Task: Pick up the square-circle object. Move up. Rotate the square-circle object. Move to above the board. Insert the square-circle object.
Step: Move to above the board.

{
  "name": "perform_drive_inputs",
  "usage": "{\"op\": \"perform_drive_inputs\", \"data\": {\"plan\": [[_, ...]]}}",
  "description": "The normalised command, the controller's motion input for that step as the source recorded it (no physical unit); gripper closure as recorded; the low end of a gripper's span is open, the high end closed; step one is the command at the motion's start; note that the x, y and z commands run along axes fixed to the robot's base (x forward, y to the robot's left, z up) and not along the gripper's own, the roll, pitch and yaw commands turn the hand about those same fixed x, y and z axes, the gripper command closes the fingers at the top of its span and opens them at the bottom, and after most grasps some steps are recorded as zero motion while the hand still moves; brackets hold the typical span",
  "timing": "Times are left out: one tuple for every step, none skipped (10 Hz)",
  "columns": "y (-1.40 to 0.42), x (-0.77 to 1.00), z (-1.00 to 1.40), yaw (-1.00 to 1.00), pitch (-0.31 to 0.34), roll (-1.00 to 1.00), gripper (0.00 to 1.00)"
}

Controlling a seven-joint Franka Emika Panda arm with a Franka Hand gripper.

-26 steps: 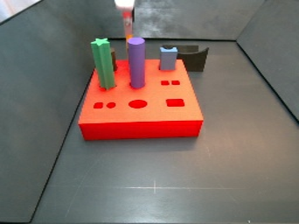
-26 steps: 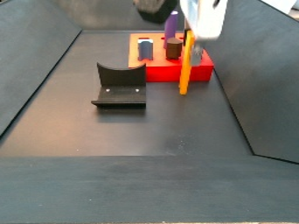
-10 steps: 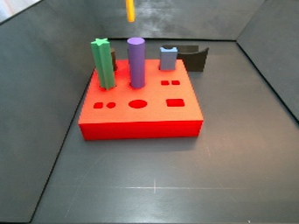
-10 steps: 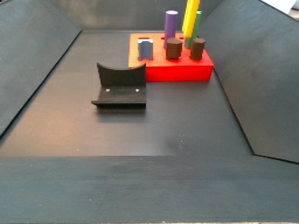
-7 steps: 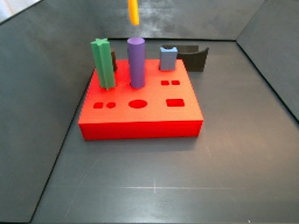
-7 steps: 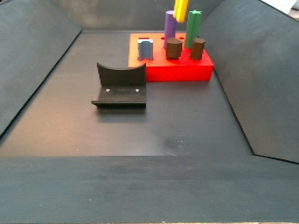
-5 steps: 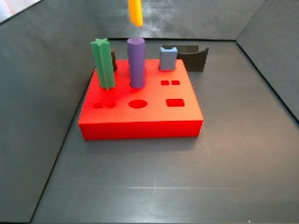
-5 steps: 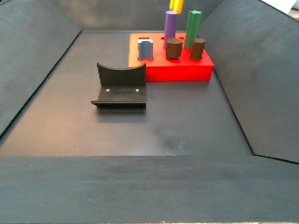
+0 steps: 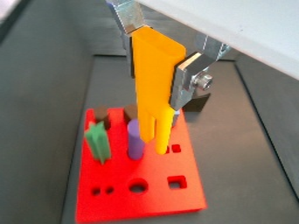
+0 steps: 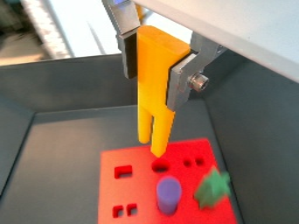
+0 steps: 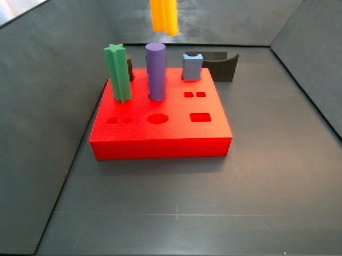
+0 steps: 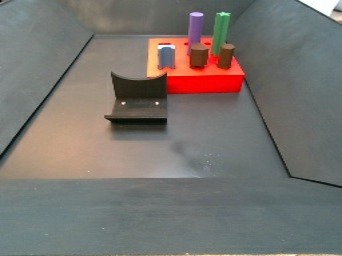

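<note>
Square-circle object [image 9: 155,86]: held upright between the closed silver fingers [image 9: 186,77] of the gripper [image 9: 156,48], high above the board [image 9: 158,203], split legs pointing down. Judged rigid, smooth and light; the flat sides give the pads a sure seat. Grip is on the upper body, leaving the legs free. Green peg [image 9: 98,143] and purple peg [image 9: 136,140] stand in the board below.

Tool [image 9: 158,54]: upper part cut off in both wrist views | peg [image 11: 163,14]: top cropped in a side view | fixture [image 11: 222,66]: partly hidden behind board [image 11: 160,122]
</note>
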Motion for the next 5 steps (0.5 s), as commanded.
{"op": "perform_drive_inputs", "data": {"plan": [[-0.32,0.16,0.08,1.00,0.180,0.06,1.00],[-0.17,0.10,0.05,1.00,0.188,0.07,1.00],[-0.13,0.08,0.04,1.00,0.191,0.07,1.00],[-0.08,0.07,0.03,1.00,0.207,0.08,1.00],[-0.07,0.08,0.02,1.00,0.223,0.09,1.00]]}}
